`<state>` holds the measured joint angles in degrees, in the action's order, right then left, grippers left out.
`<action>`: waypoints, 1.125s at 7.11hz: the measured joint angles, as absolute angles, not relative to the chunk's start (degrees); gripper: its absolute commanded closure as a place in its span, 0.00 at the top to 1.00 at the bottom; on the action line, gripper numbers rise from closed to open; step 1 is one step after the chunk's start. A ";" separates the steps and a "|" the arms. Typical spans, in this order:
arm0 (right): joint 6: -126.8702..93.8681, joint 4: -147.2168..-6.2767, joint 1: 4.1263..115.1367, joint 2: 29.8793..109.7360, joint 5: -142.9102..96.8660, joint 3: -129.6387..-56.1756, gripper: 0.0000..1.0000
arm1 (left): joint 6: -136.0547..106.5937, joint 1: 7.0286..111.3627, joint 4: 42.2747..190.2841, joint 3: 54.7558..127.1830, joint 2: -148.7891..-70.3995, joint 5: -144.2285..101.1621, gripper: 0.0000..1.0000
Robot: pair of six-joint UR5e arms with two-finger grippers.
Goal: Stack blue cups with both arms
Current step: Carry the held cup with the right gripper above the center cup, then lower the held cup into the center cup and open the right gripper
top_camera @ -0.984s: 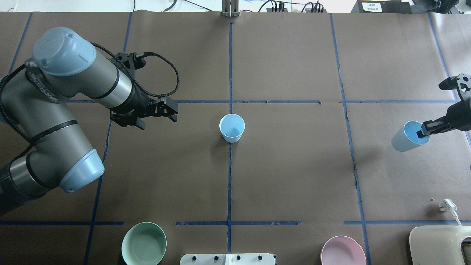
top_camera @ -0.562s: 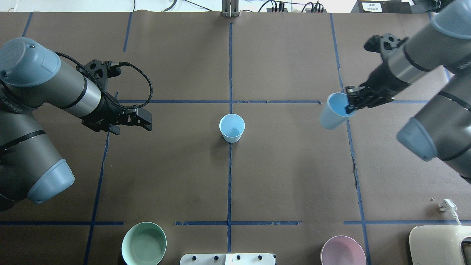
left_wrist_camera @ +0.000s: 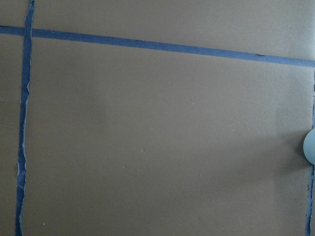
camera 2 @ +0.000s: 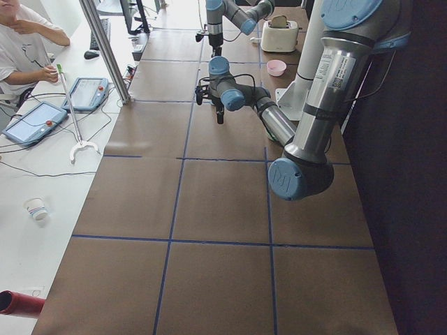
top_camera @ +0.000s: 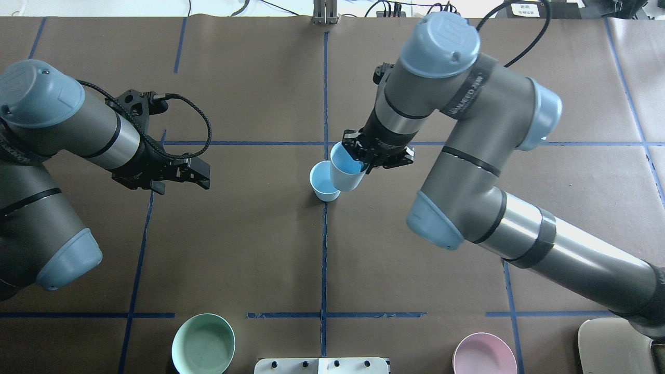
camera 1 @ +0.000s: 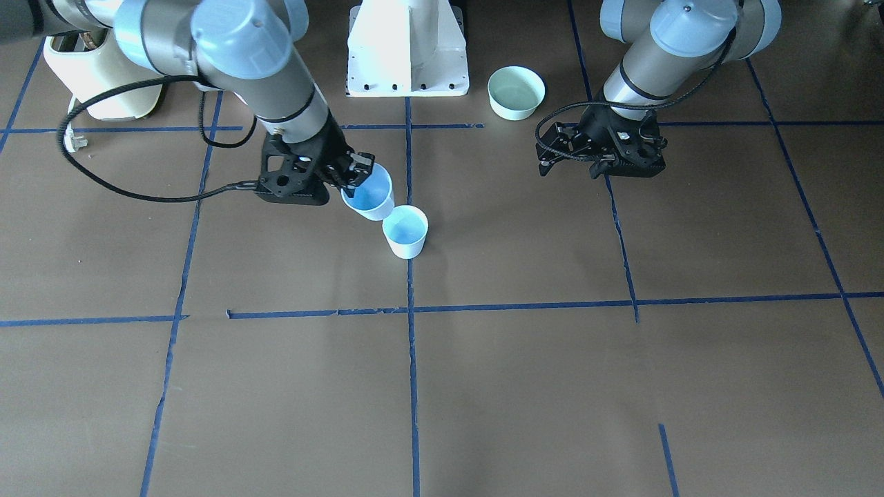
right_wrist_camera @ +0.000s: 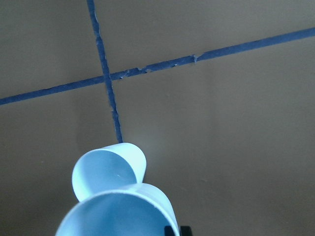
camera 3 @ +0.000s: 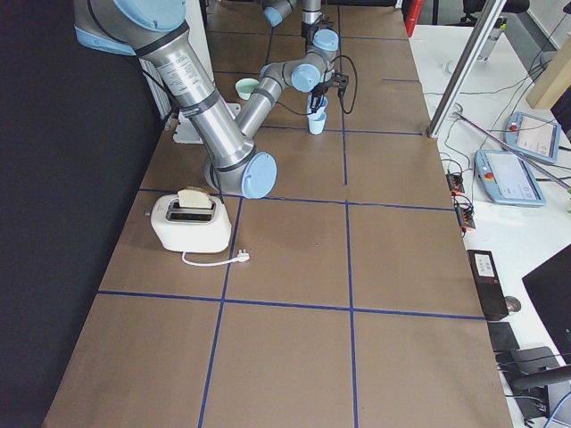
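One held cup [top_camera: 345, 167] hangs rim-pinched in right gripper [top_camera: 365, 162] beside standing cup [top_camera: 321, 184], left gripper [top_camera: 200, 174] gapes empty; off-centre lowering may topple the latter.

text | right arm [top_camera: 462, 104] band: "UNIVERSAL ROBOTS", blurry | white label [top_camera: 524, 9] at far table edge: unreadable

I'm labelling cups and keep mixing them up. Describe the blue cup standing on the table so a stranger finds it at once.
Find the blue tape line down the middle of the brown table. The cup stands upright on it, near the crossing. Unlike the other blue cup beside it, gripped by the right gripper, nothing holds it.
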<state>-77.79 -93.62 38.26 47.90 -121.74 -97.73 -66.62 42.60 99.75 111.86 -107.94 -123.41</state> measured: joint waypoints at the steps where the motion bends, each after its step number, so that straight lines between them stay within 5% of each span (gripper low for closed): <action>1: -79.11 -93.62 37.45 45.95 -120.53 -95.43 0.00 | -66.62 42.57 99.75 111.80 -107.91 -123.30 1.00; 8: -79.81 -93.22 35.83 44.25 -116.48 -93.39 0.00 | -66.69 42.45 99.76 111.44 -107.91 -123.11 1.00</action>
